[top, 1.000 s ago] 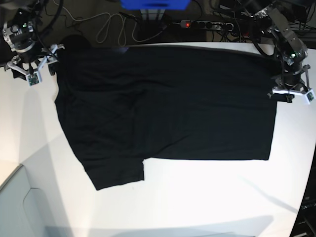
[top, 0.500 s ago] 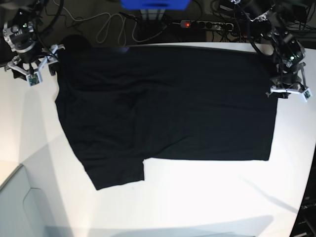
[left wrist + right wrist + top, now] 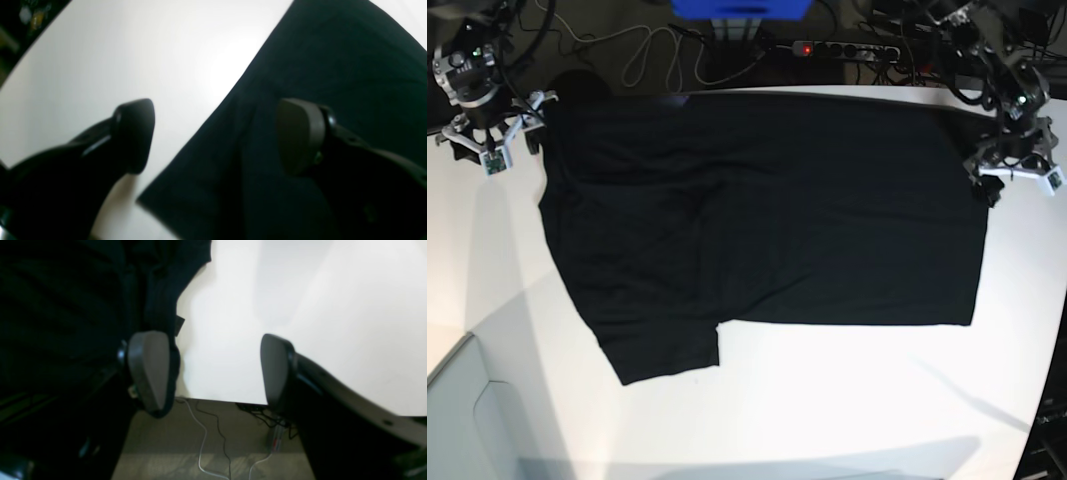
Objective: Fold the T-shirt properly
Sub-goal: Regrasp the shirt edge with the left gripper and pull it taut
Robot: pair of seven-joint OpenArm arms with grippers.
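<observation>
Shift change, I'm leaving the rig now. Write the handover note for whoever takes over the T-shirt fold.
Left gripper: jaws open, holding nothing, over the shirt's side edge, one finger above the cloth and the other above bare table.
Right gripper: jaws open, empty, at the table's far edge beside the shirt.
T-shirt: lies partly folded on the white table, plain black side up, one sleeve pointing toward the near edge.
Done: shirt laid out; far side, with its sleeve, folded inward over the body.
Left: the rest of the folding.
</observation>
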